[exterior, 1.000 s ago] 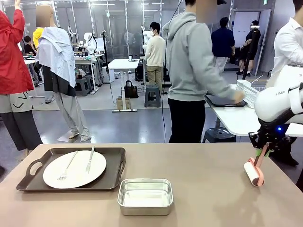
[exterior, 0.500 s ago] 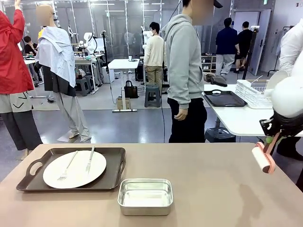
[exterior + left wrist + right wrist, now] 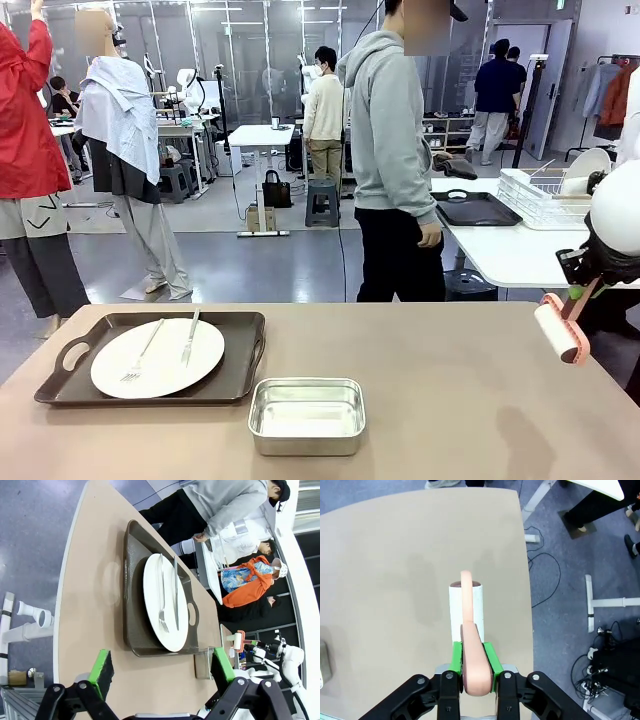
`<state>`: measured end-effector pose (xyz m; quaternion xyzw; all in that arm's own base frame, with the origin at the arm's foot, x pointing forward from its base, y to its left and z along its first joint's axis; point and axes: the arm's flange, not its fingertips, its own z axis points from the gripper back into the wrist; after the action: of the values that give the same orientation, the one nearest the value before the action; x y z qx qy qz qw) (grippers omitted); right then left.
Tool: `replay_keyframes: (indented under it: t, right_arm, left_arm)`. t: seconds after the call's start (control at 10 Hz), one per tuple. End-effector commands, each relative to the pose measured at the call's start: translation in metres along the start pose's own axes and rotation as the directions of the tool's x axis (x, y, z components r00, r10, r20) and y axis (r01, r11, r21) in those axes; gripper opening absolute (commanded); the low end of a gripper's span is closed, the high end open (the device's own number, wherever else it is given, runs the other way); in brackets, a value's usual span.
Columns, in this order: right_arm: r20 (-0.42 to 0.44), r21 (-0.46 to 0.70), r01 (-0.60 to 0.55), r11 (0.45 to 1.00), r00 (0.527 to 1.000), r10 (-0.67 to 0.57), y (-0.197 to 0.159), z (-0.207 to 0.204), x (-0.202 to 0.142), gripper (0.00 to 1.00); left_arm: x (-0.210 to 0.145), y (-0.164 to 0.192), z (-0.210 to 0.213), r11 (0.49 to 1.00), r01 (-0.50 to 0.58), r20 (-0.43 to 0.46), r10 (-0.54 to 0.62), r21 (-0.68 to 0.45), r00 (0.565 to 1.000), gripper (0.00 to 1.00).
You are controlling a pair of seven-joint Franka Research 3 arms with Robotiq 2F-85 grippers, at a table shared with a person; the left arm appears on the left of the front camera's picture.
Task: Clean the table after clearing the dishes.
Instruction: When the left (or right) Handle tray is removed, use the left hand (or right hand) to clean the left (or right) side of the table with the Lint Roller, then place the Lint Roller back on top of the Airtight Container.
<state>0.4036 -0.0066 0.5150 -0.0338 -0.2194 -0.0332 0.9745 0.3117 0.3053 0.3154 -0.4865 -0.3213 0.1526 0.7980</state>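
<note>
On the left of the brown table (image 3: 430, 370) lies a dark handled tray (image 3: 243, 362) carrying a white plate (image 3: 158, 360) with a fork (image 3: 143, 356) and a knife (image 3: 189, 338). The left wrist view looks down on the same tray (image 3: 131, 605) and plate (image 3: 165, 611), beyond my open left gripper (image 3: 162, 672), which holds nothing. At the table's right edge, my right gripper (image 3: 584, 282) is shut on the pink handle of a lint roller (image 3: 560, 333), held tilted above the tabletop. In the right wrist view, the gripper (image 3: 472, 661) clamps the handle and the roller (image 3: 466, 605) hangs over the bare table (image 3: 395, 580).
A shiny steel pan (image 3: 307, 415) sits at the front middle of the table. A person in a grey hoodie (image 3: 392, 130) stands beyond the far edge. Behind them, a white table (image 3: 500, 255) holds a dark tray (image 3: 472, 208) and a dish rack (image 3: 535, 192).
My right gripper lifted the lint roller off the table, up and to the right. The person drew their arm back from the white table, leaving a dark tray on it.
</note>
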Motion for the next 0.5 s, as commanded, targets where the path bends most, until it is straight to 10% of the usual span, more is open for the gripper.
replay_keyframes:
  t: [0.0,0.4]
  right_arm:
    - [0.000,0.001,0.012,1.000,1.000,-0.012,-0.0007,0.0000,0.0062,0.22]
    - [0.000,0.001,0.012,1.000,1.000,-0.012,-0.0007,0.0000,0.0062,0.22]
  left_arm:
    - [-0.0019,0.0008,0.0036,1.000,0.000,-0.003,0.000,0.003,1.000,1.00]
    - [-0.0019,0.0008,0.0036,1.000,0.000,-0.003,0.000,0.003,1.000,1.00]
